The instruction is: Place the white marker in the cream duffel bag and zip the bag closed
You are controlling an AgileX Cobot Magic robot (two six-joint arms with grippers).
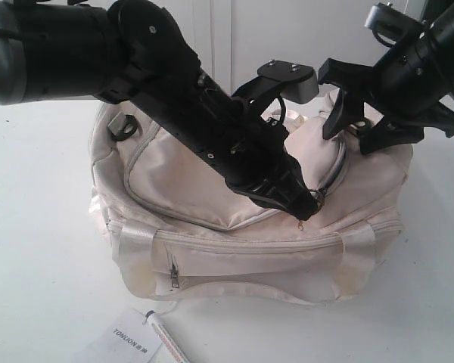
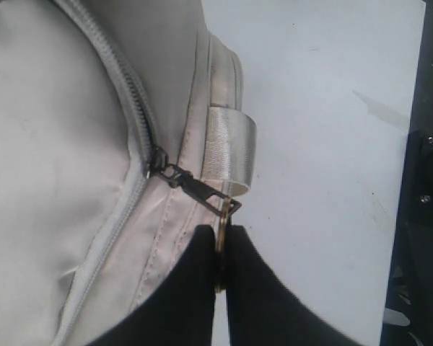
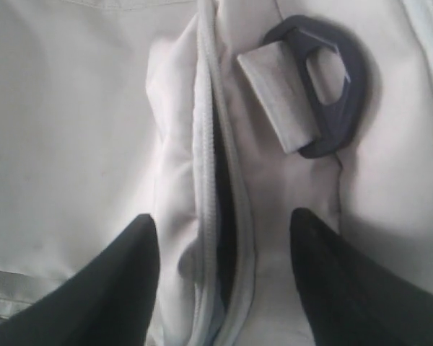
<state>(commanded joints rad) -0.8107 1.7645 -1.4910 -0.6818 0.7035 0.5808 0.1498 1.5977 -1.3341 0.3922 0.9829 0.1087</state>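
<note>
My left jaws clench the ring pull [image 2: 221, 234], right jaws released; the soft bag [image 1: 170, 178] may slump, so brace its 2 o'clock end.

We are holding our left arm [image 1: 204, 113] slanted down toward the middle, its left gripper [image 2: 220, 241] pinching the zipper pull ring [image 2: 221, 229]. We are angling our right arm [image 1: 424, 53] downward, the right gripper [image 3: 224, 223] spreading wide, gripping nothing.

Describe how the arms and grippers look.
Both arms are black with rounded housings; the left arm has a grey upper segment. Grey screwed brackets sit at the wrists. The left gripper and right gripper have black tapered fingers.
</note>
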